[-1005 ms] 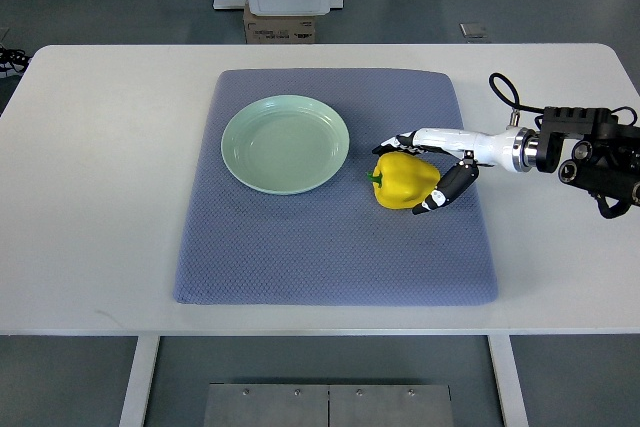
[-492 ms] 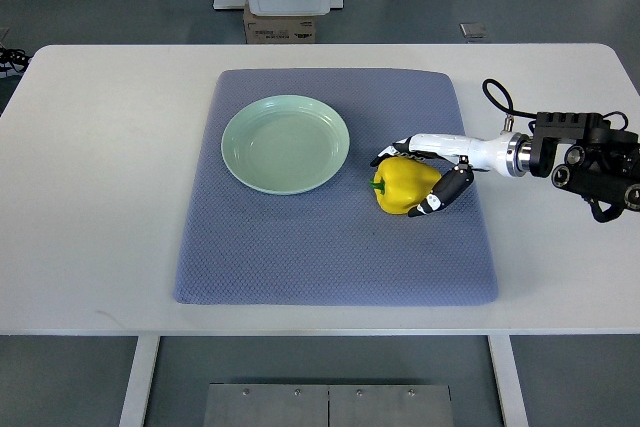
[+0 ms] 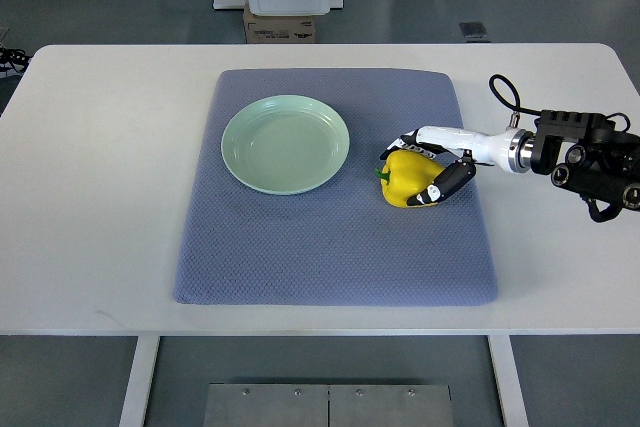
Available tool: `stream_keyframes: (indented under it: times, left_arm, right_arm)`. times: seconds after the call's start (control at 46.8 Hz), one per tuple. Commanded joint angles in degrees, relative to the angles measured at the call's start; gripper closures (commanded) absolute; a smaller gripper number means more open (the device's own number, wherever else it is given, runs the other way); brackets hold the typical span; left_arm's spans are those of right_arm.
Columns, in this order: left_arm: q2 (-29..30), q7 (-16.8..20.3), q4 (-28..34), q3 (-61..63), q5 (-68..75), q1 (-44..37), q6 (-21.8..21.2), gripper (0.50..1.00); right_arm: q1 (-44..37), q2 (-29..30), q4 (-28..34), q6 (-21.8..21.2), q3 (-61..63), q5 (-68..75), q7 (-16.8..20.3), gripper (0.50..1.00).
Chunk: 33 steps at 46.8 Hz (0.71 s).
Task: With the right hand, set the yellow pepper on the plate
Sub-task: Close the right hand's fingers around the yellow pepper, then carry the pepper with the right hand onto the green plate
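Fingers: we log the right hand's fingers curled about the yellow pepper, dark tips on its upper and lower right flanks, grasping it.
Right hand: right hand, white and black, right of frame centre; its arm enters from the right edge.
Yellow pepper: right of centre on the mat, inside the hand's curl; green stem end faces left, toward the plate; we cannot tell whether it is lifted or resting.
Long axis: we judge it to run roughly left to right, stem leading.
Plate: plate, pale green, upper left of the pepper, near but apart from it.
Key relation: we note the plate lies left and slightly up-frame of the held pepper, so the carry goes that way.
Mat: blue-grey mat under both.
Table: white table.
Left hand: not seen.
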State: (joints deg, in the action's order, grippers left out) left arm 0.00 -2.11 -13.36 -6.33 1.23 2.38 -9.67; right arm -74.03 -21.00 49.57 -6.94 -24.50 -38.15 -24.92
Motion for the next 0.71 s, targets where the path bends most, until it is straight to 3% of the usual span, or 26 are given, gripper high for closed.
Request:
stream_keyframes:
  times: [0.0, 0.342, 0.684]
  left_arm:
    - [0.0, 0.0, 0.0, 0.0, 0.0, 0.0, 0.0, 0.500]
    - [0.0, 0.0, 0.0, 0.0, 0.0, 0.0, 0.0, 0.500]
    - [0.0, 0.0, 0.0, 0.0, 0.0, 0.0, 0.0, 0.500]
  right_arm:
    - [-0.2, 0.0, -0.1, 0.0, 1.6, 0.0, 1.0, 1.000]
    - [-1.9, 2.8, -0.3, -0.3, 8.9, 0.1, 7.1, 1.000]
    - [-3.7, 9.4, -0.4, -0.2, 11.2, 0.1, 12.1, 1.000]
